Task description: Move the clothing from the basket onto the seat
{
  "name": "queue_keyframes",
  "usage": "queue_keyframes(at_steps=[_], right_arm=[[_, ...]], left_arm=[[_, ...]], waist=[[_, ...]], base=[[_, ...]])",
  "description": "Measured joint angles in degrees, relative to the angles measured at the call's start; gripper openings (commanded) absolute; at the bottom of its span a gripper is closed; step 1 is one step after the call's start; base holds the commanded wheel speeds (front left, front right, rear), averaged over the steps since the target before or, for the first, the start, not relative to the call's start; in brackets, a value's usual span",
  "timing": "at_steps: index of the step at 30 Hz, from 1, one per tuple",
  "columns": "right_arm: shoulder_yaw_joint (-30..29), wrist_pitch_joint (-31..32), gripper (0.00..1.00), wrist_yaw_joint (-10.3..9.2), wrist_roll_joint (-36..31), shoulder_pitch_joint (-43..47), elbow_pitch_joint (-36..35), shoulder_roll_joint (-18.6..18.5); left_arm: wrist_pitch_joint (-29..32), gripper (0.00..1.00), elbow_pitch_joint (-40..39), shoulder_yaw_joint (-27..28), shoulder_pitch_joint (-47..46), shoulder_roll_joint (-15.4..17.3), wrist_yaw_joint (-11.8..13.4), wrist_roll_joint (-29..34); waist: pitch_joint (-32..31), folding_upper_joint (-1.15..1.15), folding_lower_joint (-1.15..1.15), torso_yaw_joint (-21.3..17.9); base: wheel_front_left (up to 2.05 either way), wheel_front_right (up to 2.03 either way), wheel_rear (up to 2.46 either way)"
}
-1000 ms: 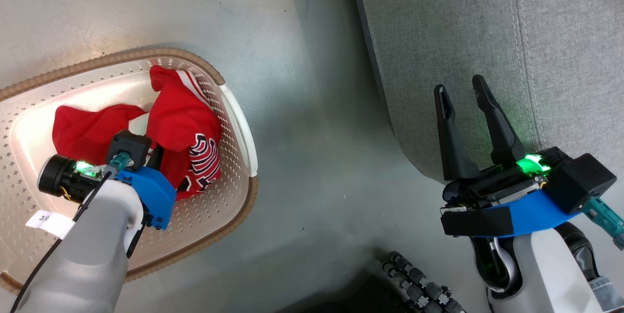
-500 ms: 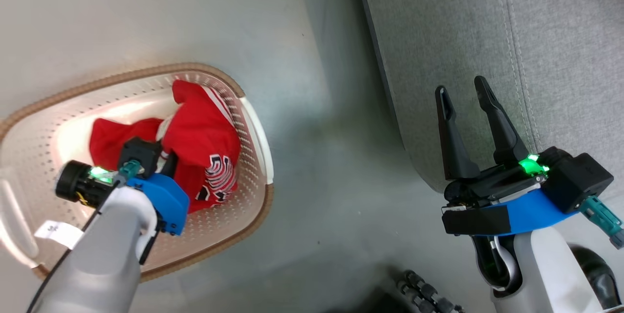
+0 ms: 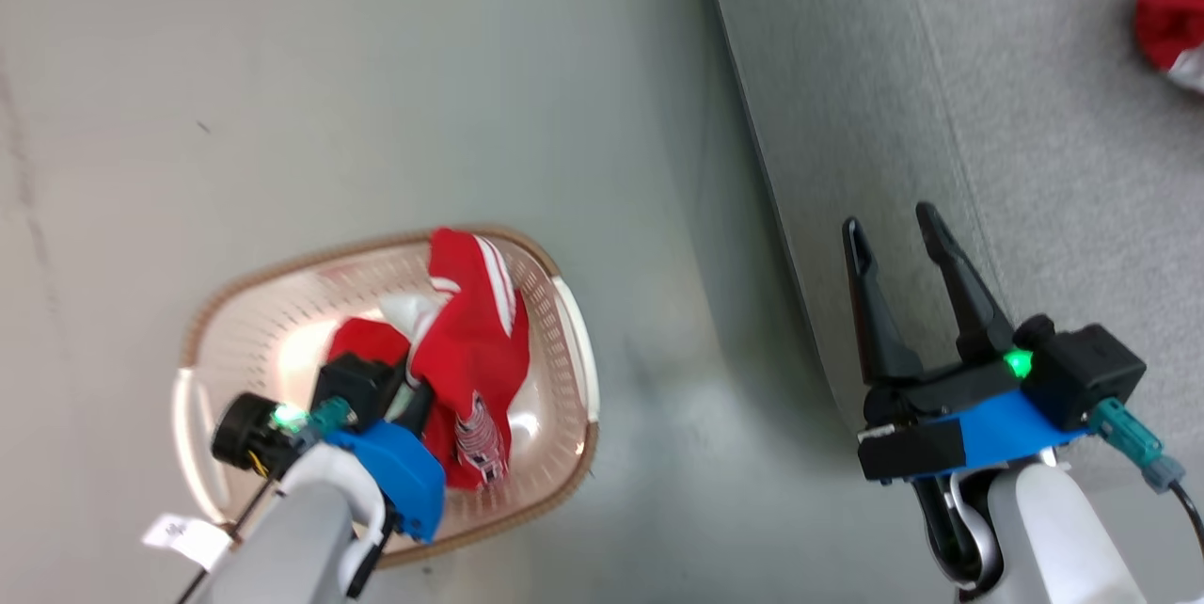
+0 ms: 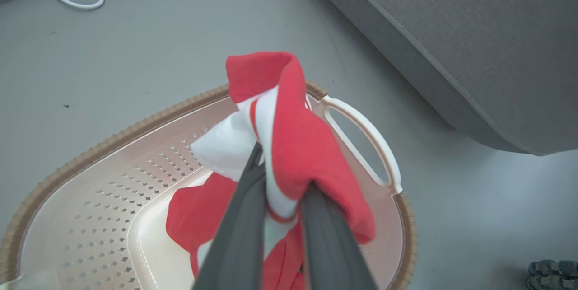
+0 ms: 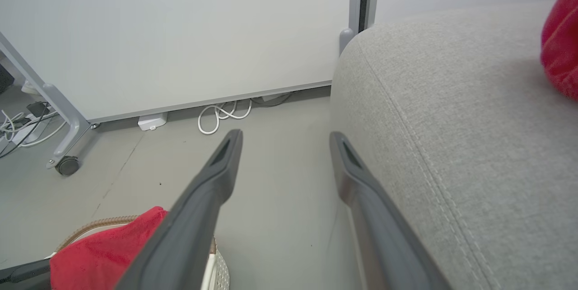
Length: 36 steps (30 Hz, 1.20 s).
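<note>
Head view: my left gripper pinches clothing, half hoisted from basket, near left; second garment already on seat, far right. Left wrist: fingers clenched on fabric for carrying. Right wrist: right gripper spread, empty.

Left gripper is clamping down on a fold of the red garment, squeezing it between its two dark fingers, with cloth draping over both tips. The left forearm is angling up behind its blue wrist bracket, and a green light is glowing beside it. Right gripper is hovering with its fingers spread wide apart, tips pointing away from the right forearm.
</note>
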Motion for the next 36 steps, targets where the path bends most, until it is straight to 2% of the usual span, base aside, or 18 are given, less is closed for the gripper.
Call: queue_keyframes(at_steps=[14, 19, 28, 36], right_arm=[[-2.4, 4.2, 1.00, 0.00, -1.3, 7.7, 0.6, 0.0], [-2.5, 5.3, 1.00, 0.00, -0.8, 10.5, 0.3, 0.0], [-2.0, 6.8, 1.00, 0.00, -0.1, 14.0, -0.1, 0.0], [-0.9, 7.7, 1.00, 0.00, 0.0, 15.5, -0.5, 0.0]], left_arm=[[0.0, 0.00, -6.9, -5.6, 6.2, -3.0, 0.0, -4.0], [0.0, 0.00, -8.1, -7.2, 6.2, -6.4, 0.0, -3.3], [0.0, 0.00, -8.3, -10.9, 2.5, -8.3, 0.0, -6.0], [0.0, 0.00, -6.7, -13.8, -3.0, -10.1, 0.0, -9.8]], waist=[[-18.0, 0.00, -0.01, 7.7], [-22.9, 0.01, -0.02, 10.8], [-29.4, 0.00, -0.01, 15.3], [-32.4, 0.00, -0.01, 16.9]], base=[[0.00, 0.00, 0.00], [0.00, 0.00, 0.00], [0.00, 0.00, 0.00], [0.00, 0.00, 0.00]])
